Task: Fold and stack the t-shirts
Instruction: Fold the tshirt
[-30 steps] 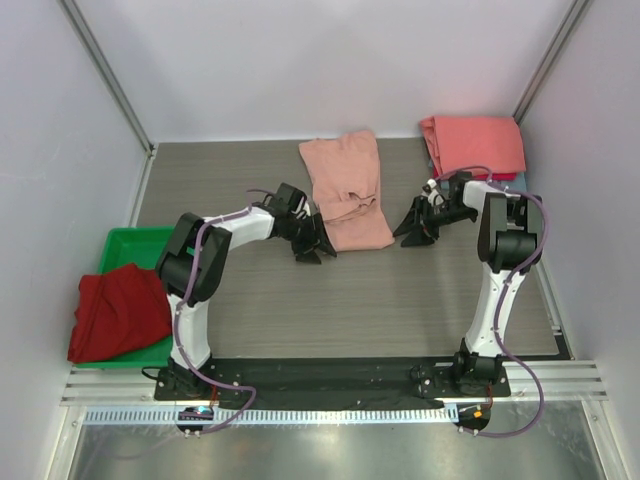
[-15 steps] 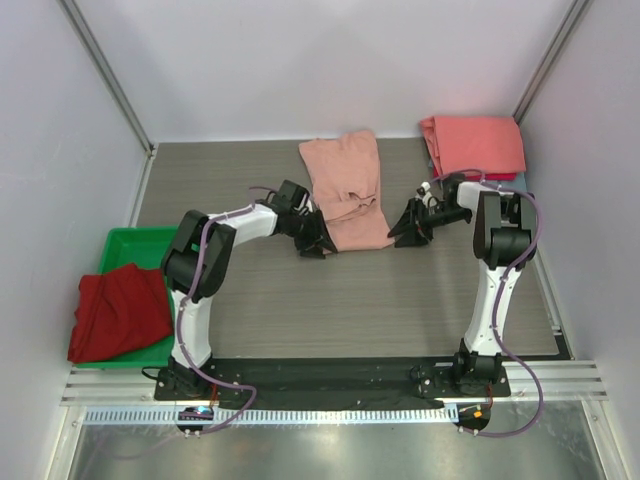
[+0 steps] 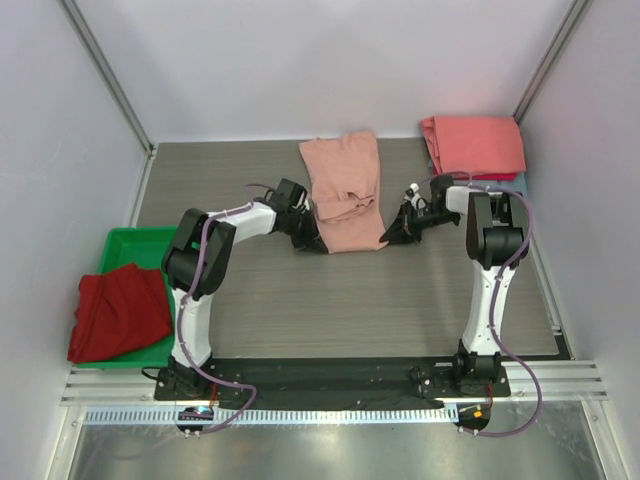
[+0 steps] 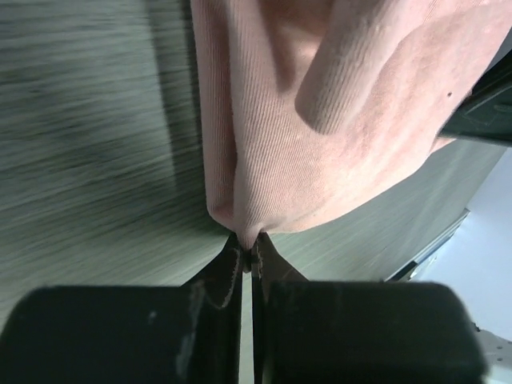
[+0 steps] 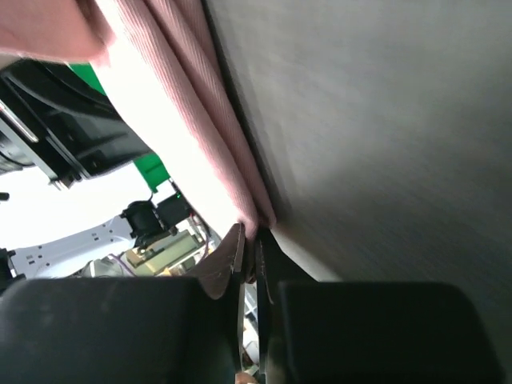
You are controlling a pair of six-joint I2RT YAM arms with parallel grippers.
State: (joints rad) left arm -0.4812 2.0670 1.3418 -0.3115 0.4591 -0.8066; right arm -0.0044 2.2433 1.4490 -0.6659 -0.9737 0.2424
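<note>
A dusty-pink t-shirt lies partly folded at the middle back of the table. My left gripper is shut on its near left corner; the left wrist view shows the pink t-shirt pinched between the left gripper tips. My right gripper is shut on the near right corner; in the right wrist view the pink hem runs into the right gripper. A coral-red t-shirt lies folded at the back right on a blue-grey one. A dark red t-shirt lies crumpled in the tray.
A green plastic tray sits at the left edge of the table. White walls close the table on three sides, with metal posts in the back corners. Both arm bases stand on the black rail at the near edge.
Both grippers moved inward to the pink t-shirt's near corners and shut on them. The shirts have not shifted.
</note>
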